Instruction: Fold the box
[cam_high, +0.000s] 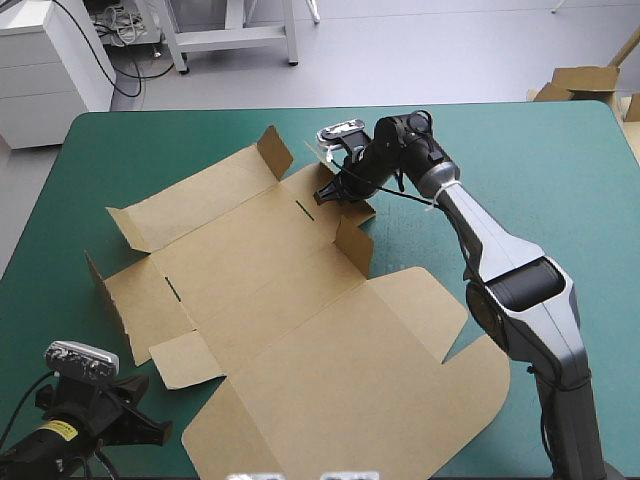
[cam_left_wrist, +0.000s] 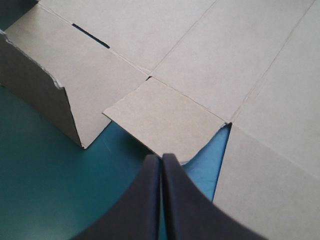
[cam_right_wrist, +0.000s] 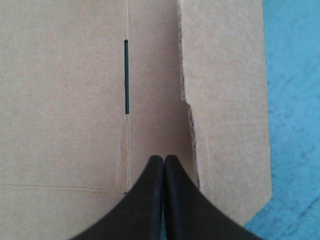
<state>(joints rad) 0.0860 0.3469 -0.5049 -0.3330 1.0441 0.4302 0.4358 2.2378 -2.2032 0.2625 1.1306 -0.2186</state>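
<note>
From above, the box (cam_high: 300, 310) lies opened out as one big brown sheet across the middle of the table (cam_high: 560, 170), a few short flaps standing up along its ten o'clock and one o'clock sides. The right gripper (cam_high: 328, 192) is out over the sheet's twelve o'clock end. The left gripper (cam_high: 150, 425) waits off the board at seven o'clock, over bare teal-green cover. On to the left wrist view: the left gripper (cam_left_wrist: 161, 161) has its black fingers pressed together in one point, holding nothing, and a small flap (cam_left_wrist: 165, 117) lies flat ahead at its twelve o'clock. A raised wall (cam_left_wrist: 40, 87) stands off at ten o'clock. Now the right wrist view: the right gripper (cam_right_wrist: 164, 161) is also pinched closed and empty, low over the board, though I can't tell if it touches. A narrow slot (cam_right_wrist: 126, 75) sits at its eleven o'clock and a side flap (cam_right_wrist: 225, 100) at one o'clock. My read is that this board is light and stiff across its panels, and it will bend readily only along the scored creases. It is likely to skate on that smooth cover if pushed from one side, and the cut edges look easy to crumple. I'd go for a flap's free edge that is already lifted, with the other gripper pinning the panel beside the crease.
</note>
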